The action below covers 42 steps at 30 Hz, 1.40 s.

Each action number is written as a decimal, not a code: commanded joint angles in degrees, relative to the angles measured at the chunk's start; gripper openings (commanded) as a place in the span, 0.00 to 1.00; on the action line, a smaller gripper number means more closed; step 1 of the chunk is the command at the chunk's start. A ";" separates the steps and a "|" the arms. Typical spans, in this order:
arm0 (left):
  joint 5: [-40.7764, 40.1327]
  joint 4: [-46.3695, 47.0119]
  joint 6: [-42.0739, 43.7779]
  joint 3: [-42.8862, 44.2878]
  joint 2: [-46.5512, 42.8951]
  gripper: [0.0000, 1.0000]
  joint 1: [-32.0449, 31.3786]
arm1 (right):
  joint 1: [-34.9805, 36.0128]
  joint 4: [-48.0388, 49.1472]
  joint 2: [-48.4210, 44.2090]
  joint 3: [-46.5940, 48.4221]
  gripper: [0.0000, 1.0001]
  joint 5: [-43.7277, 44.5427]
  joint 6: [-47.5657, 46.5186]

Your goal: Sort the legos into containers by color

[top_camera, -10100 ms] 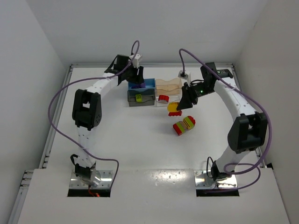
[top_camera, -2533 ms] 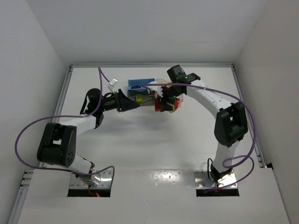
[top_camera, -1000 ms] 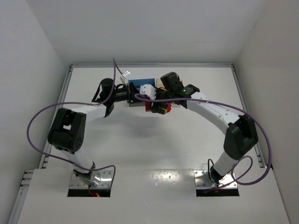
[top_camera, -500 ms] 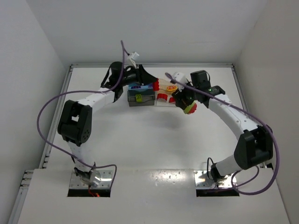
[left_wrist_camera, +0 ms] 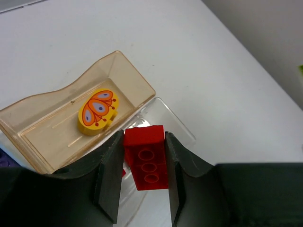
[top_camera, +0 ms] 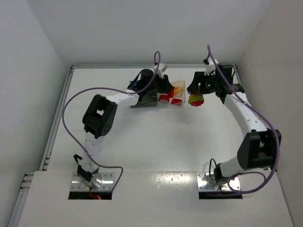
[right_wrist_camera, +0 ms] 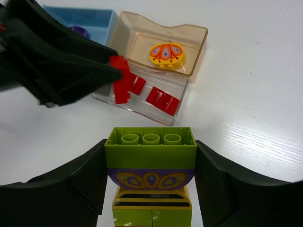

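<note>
My left gripper [left_wrist_camera: 142, 137] is shut on a red lego [left_wrist_camera: 147, 158], hanging above the clear container [left_wrist_camera: 182, 135], next to the peach container [left_wrist_camera: 57, 106], which holds a yellow printed lego [left_wrist_camera: 97, 111]. From above, the left gripper [top_camera: 164, 88] covers the block of containers [top_camera: 176, 94]. My right gripper [right_wrist_camera: 150, 146] is shut on a clump [right_wrist_camera: 150, 163] of lime green, purple and yellow legos, held above the table just right of the containers [top_camera: 195, 99]. The clear container [right_wrist_camera: 177, 116] holds red legos [right_wrist_camera: 163, 101]. A purple lego [right_wrist_camera: 78, 31] lies in the blue container [right_wrist_camera: 99, 21].
The dark grey container [top_camera: 141, 102] sits at the block's near left, partly under the left arm. The table's back rail [top_camera: 118, 66] runs behind the containers. Both arms' purple cables [top_camera: 71, 101] loop over the table.
The left gripper swung right from the blue container to above the clear one, carrying the red lego. The right gripper pulled back to the right with its clump.
</note>
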 commanded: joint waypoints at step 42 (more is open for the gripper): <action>9.85 21.38 -33.29 -16.36 -15.26 0.87 -1.84 | 0.23 9.49 10.21 15.31 0.03 4.02 32.96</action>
